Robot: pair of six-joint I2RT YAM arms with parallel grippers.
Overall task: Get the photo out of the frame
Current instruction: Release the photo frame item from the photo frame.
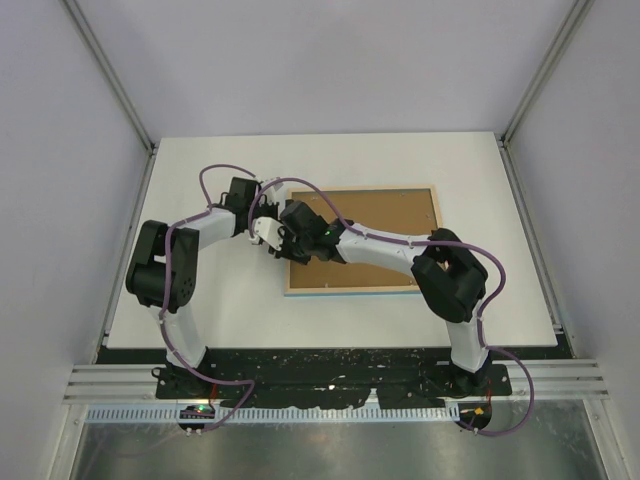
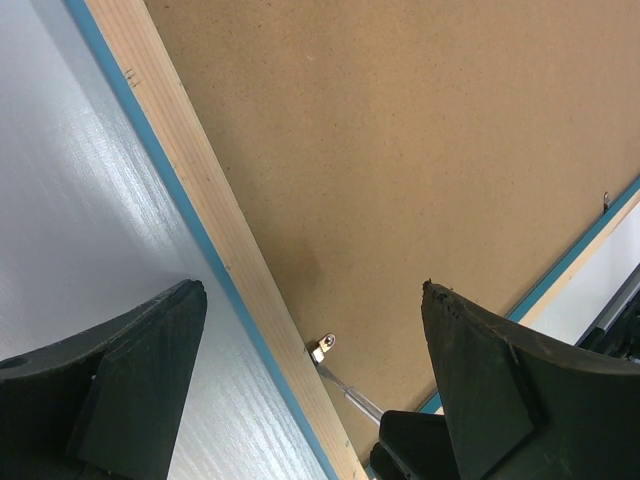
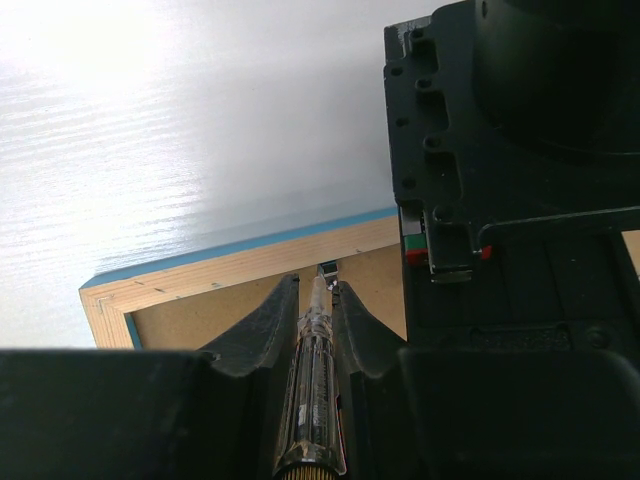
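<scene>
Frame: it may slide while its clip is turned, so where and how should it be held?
Probably the left rail of the frame, from above: it lies flat, face down, with only narrow wood rails to pinch. The open left end effector straddles that rail, one finger over the table, one over the board.

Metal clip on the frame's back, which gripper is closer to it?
Right. The right gripper holds a tool whose tip reaches the clip; the left gripper hovers open above it.
</scene>
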